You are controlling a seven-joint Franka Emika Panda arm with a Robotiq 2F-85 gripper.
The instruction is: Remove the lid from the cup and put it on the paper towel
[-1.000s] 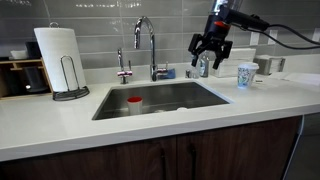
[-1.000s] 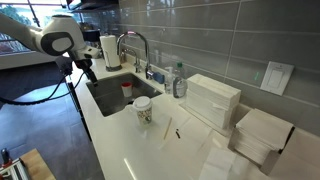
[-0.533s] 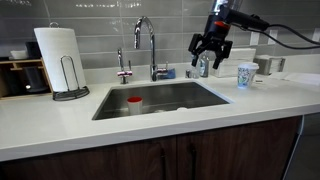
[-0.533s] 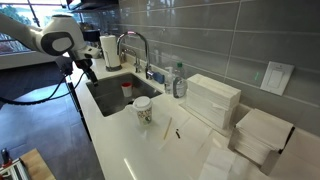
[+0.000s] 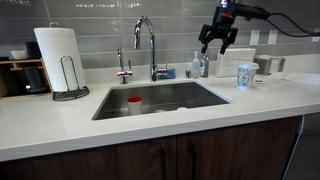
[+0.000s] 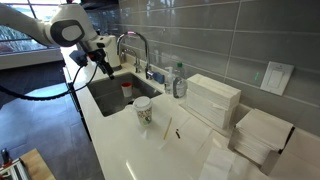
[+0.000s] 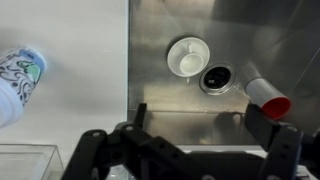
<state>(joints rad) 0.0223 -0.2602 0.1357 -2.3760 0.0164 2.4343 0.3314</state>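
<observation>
White worktop [image 5: 150,128] is carrying the cup [image 5: 247,74], lid [image 6: 143,101] sitting on top; the tool [image 5: 217,41] is hovering spread and empty over the sink [image 5: 160,96].

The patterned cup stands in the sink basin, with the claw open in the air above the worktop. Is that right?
Not quite. The cup stands on the counter beside the sink, not in the basin; both exterior views show this. The rest holds: the claw hangs open in the air.
</observation>
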